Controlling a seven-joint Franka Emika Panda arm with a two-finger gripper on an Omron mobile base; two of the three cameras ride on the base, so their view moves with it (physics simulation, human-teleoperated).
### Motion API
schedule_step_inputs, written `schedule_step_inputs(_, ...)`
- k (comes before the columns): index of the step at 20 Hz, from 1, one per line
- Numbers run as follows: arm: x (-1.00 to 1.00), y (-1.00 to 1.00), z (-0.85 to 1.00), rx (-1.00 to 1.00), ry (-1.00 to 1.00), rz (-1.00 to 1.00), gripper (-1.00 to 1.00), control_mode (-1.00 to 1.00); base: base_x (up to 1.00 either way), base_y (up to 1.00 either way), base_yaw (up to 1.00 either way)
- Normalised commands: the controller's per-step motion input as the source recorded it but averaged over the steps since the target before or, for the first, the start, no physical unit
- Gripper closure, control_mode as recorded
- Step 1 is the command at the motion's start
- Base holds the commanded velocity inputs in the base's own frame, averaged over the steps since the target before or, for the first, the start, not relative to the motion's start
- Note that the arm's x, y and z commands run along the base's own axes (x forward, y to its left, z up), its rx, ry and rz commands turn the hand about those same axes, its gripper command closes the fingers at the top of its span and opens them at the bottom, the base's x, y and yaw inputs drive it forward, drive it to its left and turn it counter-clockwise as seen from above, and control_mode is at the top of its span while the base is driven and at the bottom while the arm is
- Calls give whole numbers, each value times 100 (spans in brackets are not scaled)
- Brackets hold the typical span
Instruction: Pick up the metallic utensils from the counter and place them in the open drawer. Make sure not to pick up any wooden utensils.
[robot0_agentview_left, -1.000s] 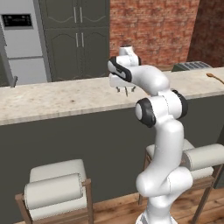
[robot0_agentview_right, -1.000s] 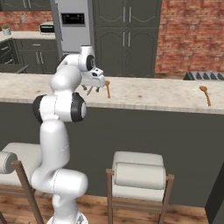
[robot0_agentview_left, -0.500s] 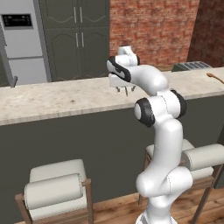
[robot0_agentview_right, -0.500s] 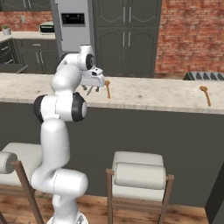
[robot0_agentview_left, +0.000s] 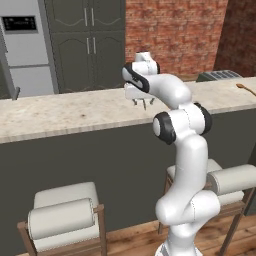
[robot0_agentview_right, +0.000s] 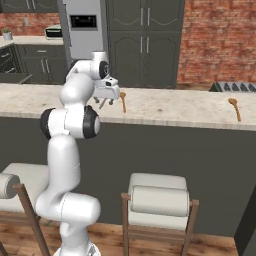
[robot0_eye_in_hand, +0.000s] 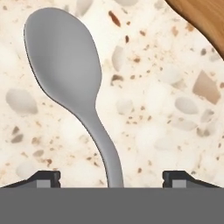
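Observation:
A silver-grey metallic utensil (robot0_eye_in_hand: 65, 57), a spoon, lies on the beige speckled counter (robot0_eye_in_hand: 166, 109) with its bowl away from the hand. Its slim handle runs down between my two fingertips (robot0_eye_in_hand: 43, 177). My gripper (robot0_eye_in_hand: 111, 177) is open, one jaw on each side of the handle and apart from it. In the base views the gripper (robot0_agentview_left: 141, 102) (robot0_agentview_right: 101, 102) points down just above the counter (robot0_agentview_left: 60, 112) (robot0_agentview_right: 175, 107). A wooden utensil (robot0_agentview_right: 123, 100) lies right beside it, and its edge shows in the hand view (robot0_eye_in_hand: 201, 17). The open drawer is out of view.
A second wooden spoon (robot0_agentview_right: 234, 107) (robot0_agentview_left: 245, 89) lies far along the counter to the right. Two padded stools (robot0_agentview_left: 65, 215) (robot0_agentview_right: 157, 197) stand below the counter's front. A fridge (robot0_agentview_right: 82, 30) and dark cabinets (robot0_agentview_left: 90, 45) are behind.
The hand has barely moved over the metal spoon. Nothing else has moved.

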Motion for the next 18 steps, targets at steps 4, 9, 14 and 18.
schedule_step_inputs(4,0,0,-28,3,5,0,100,-100,0,0,0)
schedule_step_inputs(9,0,0,-12,1,6,0,100,-100,0,0,0)
schedule_step_inputs(14,0,0,0,0,1,0,100,-100,0,0,0)
schedule_step_inputs(18,0,0,0,0,0,0,100,-100,0,0,0)
